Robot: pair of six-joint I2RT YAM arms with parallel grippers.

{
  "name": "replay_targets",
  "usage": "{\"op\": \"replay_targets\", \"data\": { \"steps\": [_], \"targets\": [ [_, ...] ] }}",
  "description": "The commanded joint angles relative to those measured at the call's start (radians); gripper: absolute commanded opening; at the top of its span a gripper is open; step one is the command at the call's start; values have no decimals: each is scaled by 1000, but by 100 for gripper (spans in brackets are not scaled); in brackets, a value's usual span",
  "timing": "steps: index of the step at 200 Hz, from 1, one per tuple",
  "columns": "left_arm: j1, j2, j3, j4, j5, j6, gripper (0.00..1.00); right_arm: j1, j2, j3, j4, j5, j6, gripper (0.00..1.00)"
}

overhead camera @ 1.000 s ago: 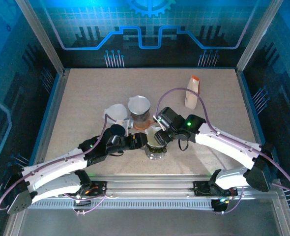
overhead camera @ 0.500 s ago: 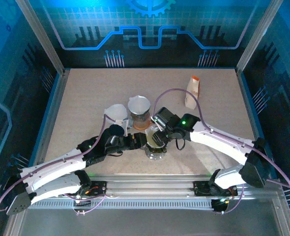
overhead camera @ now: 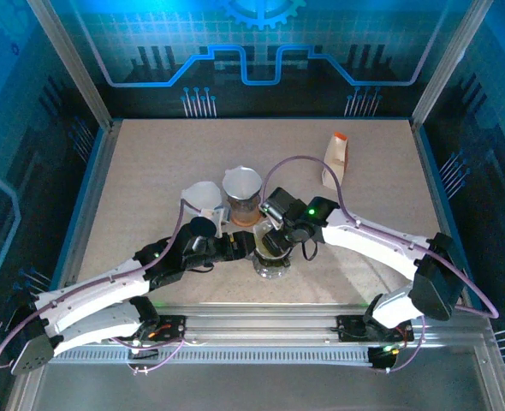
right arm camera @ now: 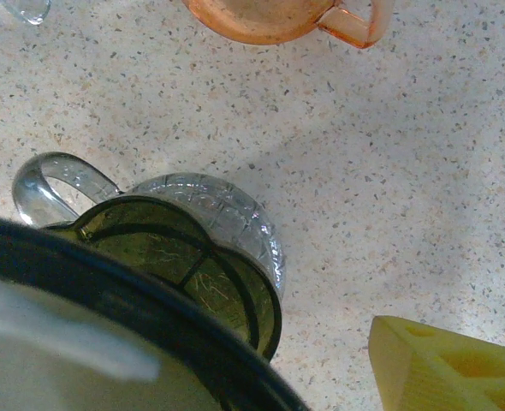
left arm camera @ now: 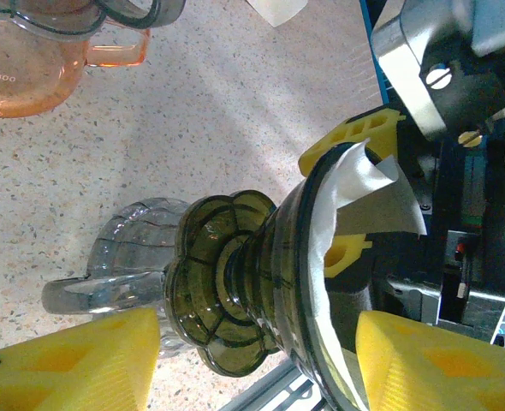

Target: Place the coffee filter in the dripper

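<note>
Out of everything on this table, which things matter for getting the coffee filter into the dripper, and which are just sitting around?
For the job: green dripper; white paper filter partly inside it; clear glass server at its base.
Just lying about: orange carafe topped with a white cone; second white cone beside it; carton with orange cap.

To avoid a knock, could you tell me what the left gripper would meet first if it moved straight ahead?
The left gripper would run first into the green dripper, whose neck sits between its fingers; how much slack remains I cannot tell.
</note>
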Motion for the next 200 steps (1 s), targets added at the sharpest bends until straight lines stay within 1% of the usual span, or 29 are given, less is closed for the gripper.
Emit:
{"op": "replay_targets", "data": {
  "steps": [1,27,108,166,200],
  "targets": [
    [8,-7,-10,-2,4,7,67,4,27,16,-8,-9,-4,69],
    [8,5,-8,4,3,4,68,4,32,20,-13,-4,-4,69],
    [9,29,-11,9,6,-3,59,3,11,24,-16,4,-4,69],
    [9,34,-13,14,9,-5,56,-1,-79,46,-43,33,-3,71],
    [8,37,-15,19,12,-7,56,-24,-132,33,-54,40,4,71]
  ]
}}
